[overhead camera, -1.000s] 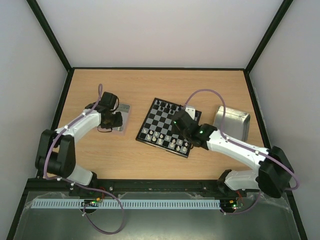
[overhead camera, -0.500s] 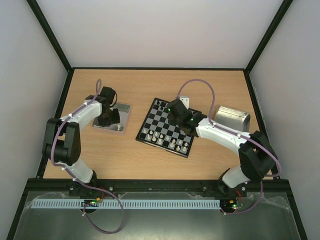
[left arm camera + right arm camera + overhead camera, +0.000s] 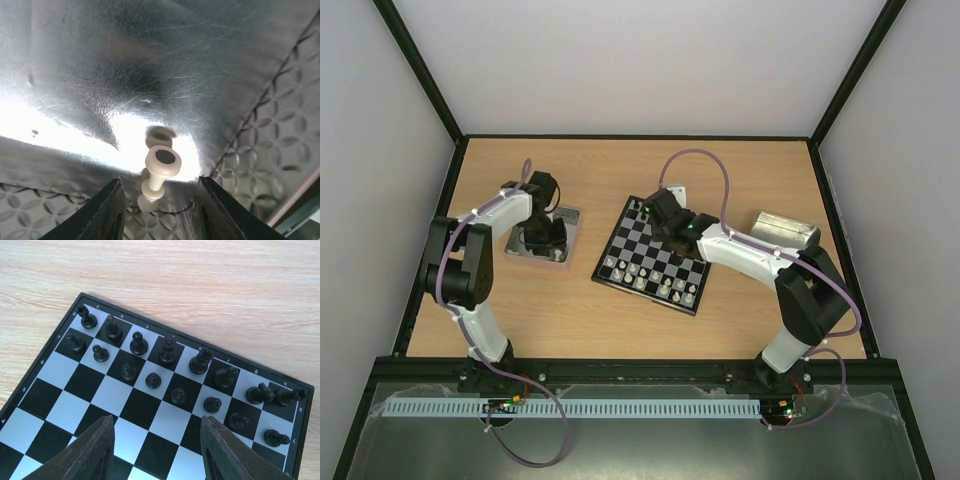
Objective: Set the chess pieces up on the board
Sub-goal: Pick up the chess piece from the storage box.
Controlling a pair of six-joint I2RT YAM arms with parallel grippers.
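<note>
The chess pieces, tiny figurines, sit in three places. The black set [image 3: 165, 352] fills the two far rows of the flat, square, black-and-pale-grey checkered board [image 3: 135, 410]. The cream-white set [image 3: 650, 278] stands along its near rows. One cream-white pawn [image 3: 159, 172] lies tilted in the shiny rectangular metal tray [image 3: 125, 60] left of the board, its round base turned toward the wrist camera.

The left gripper [image 3: 160, 181] is down in that tray with its claw released; the black fingers [image 3: 112, 210] flank the pawn without touching it. The tray's diamond-embossed wall rises just beside the pawn, hemming it in at a corner.

The right gripper [image 3: 156, 419] hovers over the board's far half, claw released and grasping nothing. From above, its white arm hides the board's far right corner. A second metal tray [image 3: 785, 228] rests on the wooden table [image 3: 580, 320], right of the board.
</note>
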